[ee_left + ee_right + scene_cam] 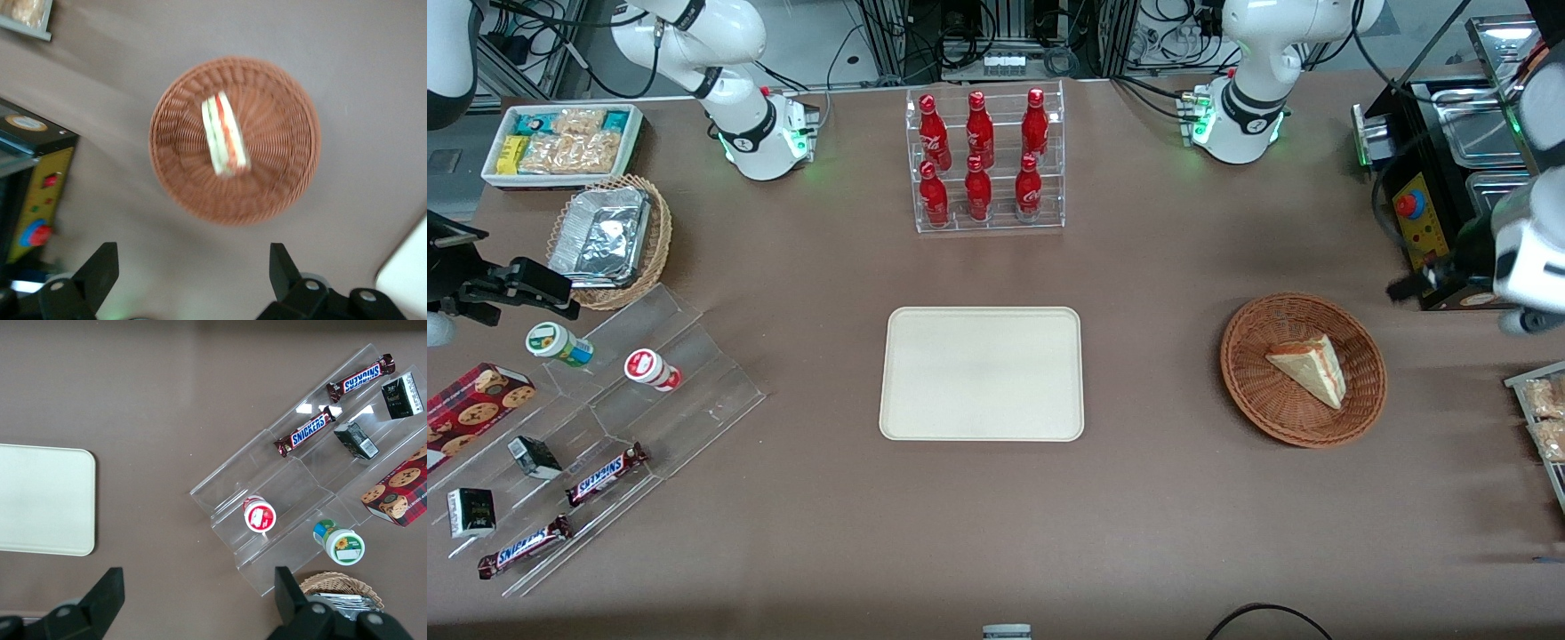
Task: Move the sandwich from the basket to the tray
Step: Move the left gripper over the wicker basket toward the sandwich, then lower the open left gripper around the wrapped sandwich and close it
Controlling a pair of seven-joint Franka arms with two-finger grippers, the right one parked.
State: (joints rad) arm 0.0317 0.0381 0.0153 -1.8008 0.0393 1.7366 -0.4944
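The sandwich (1307,367) is a pale bread wedge with pink and green filling, lying in the round reddish-brown wicker basket (1249,391). The left wrist view shows the sandwich (225,133) in the middle of the basket (283,173). The cream tray (982,373) lies flat at the table's middle, beside the basket, with nothing on it; a corner of it (408,273) shows in the left wrist view. My left gripper (1409,287) hovers above the table just outside the basket's rim, toward the working arm's end. It is open and holds nothing (193,267).
A black machine with steel pans (1432,196) stands close to the gripper. A tray of snack packets (1543,418) sits at the table edge near the basket. A rack of red bottles (987,160) stands farther back. An acrylic stand (605,427) of snacks lies toward the parked arm's end.
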